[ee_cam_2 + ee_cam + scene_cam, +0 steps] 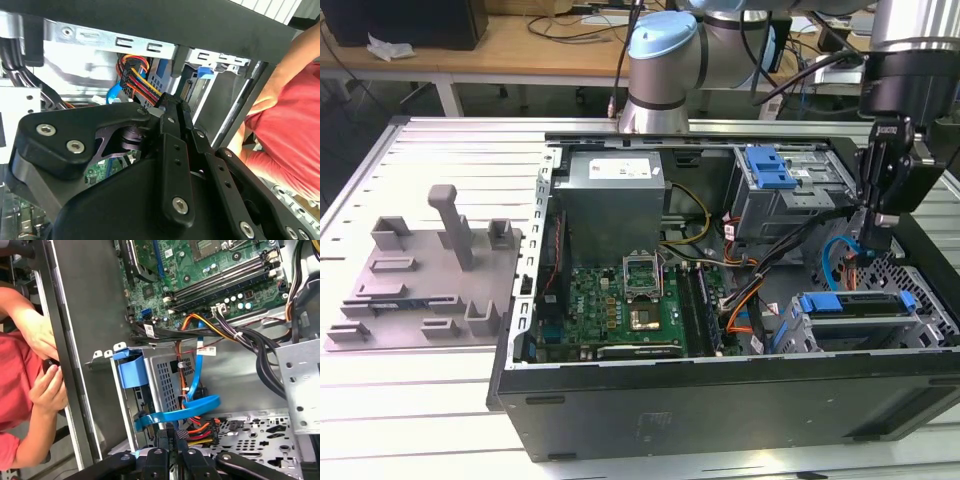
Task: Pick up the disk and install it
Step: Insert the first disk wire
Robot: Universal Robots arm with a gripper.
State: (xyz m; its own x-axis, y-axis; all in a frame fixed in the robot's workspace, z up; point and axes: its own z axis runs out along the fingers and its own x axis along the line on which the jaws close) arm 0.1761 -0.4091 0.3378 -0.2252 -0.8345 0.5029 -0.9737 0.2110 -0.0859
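Your gripper sits nearest the lens in both wrist views, its black fingers drawn together at the tips with most likely something thin between them. In the first wrist view the gripper ends right at a bundle of red, yellow and black power wires; whether it touches them you cannot tell. A blue flat data cable loops just beside it.

In the exterior view, the gripper points down inside the open computer case, close to the wall on the exterior view's right. The disk lies in the lower grey drive bay just below the gripper, with its blue rails showing along the edge.

For labels, the power supply carries a white sticker; its print cannot be read.

Room is tight for you: an upper bay with a blue latch stands near the gripper, and cables crowd the gap between the two bays. A person's hands hold a small black thing beyond the case wall. On the exterior view's left, a grey fixture plate lies on the table, well apart from the case.
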